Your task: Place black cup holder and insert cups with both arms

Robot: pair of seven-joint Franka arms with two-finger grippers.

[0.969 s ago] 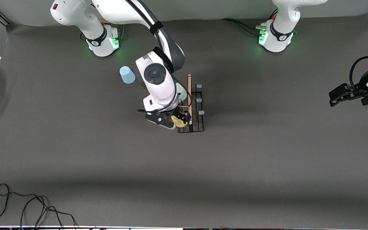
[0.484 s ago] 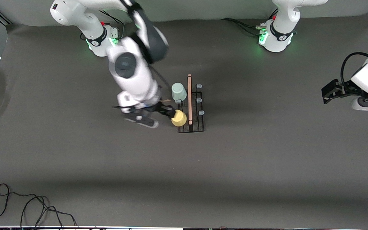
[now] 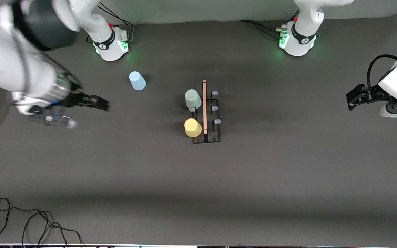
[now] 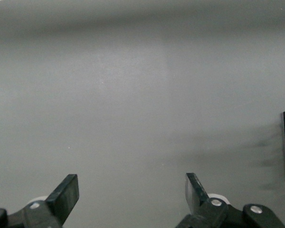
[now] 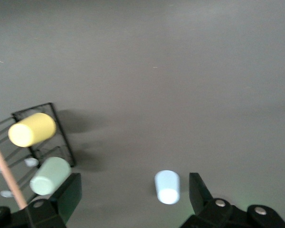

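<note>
The black cup holder stands mid-table with its wooden handle bar. The pale green cup and the yellow cup sit on pegs on its side toward the right arm's end. The light blue cup stands upside down on the table near the right arm's base. My right gripper is open and empty, up over the table toward the right arm's end. Its wrist view shows the blue cup, yellow cup, green cup and holder. My left gripper is open and empty, waiting at its own end.
Three bare pale-capped pegs stand on the holder's side toward the left arm's end. A black cable lies at the table corner nearest the front camera at the right arm's end.
My right gripper let go of the yellow cup on its peg and swung away from the holder toward the right arm's end. The left arm shifted slightly.
</note>
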